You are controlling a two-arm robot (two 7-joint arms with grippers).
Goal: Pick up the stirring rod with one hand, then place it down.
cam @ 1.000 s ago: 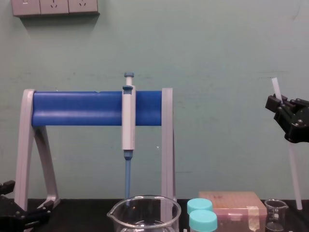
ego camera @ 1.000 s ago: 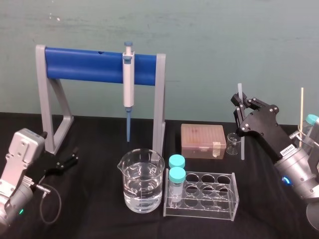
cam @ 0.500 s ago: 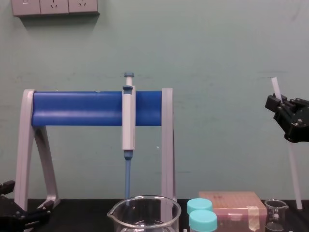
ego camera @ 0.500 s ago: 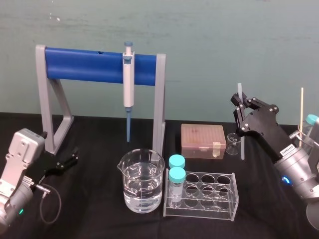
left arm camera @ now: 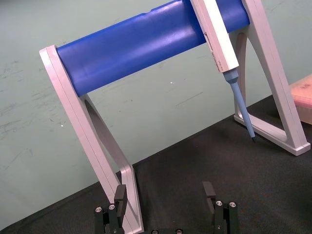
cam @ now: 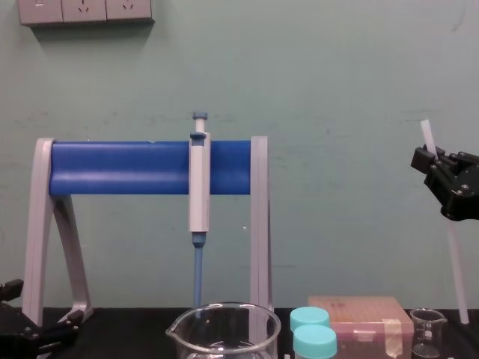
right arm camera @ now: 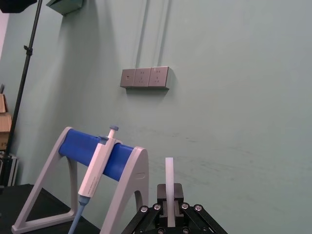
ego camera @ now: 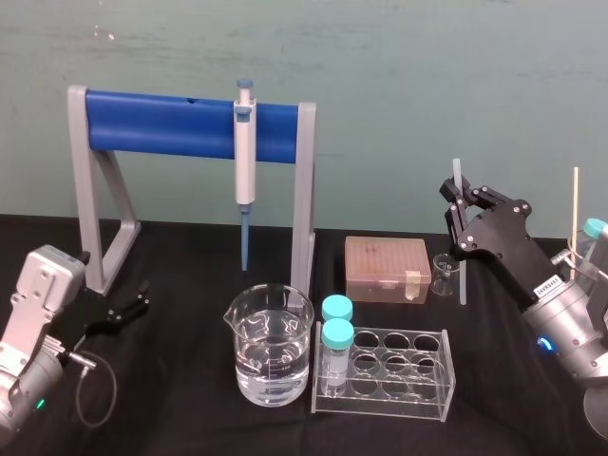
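The stirring rod [ego camera: 462,283] is a thin translucent white stick held nearly upright above the table at the right. Its lower end hangs beside the small beaker [ego camera: 443,274]. My right gripper [ego camera: 457,203] is shut on the rod's upper part, and a short piece sticks out above the fingers. In the chest view the rod [cam: 455,269] slants down from the right gripper [cam: 426,158]. The right wrist view shows the rod [right arm camera: 169,187] clamped between the jaws. My left gripper [ego camera: 133,306] rests open and empty, low at the left near the stand's foot, and appears in the left wrist view [left arm camera: 165,195].
A blue-barred grey stand [ego camera: 171,123] holds a pipette [ego camera: 245,161] at the back. A large beaker of water [ego camera: 269,344] stands in front, next to a clear tube rack [ego camera: 399,375] with two capped tubes. A tan tip box [ego camera: 387,269] lies left of the small beaker.
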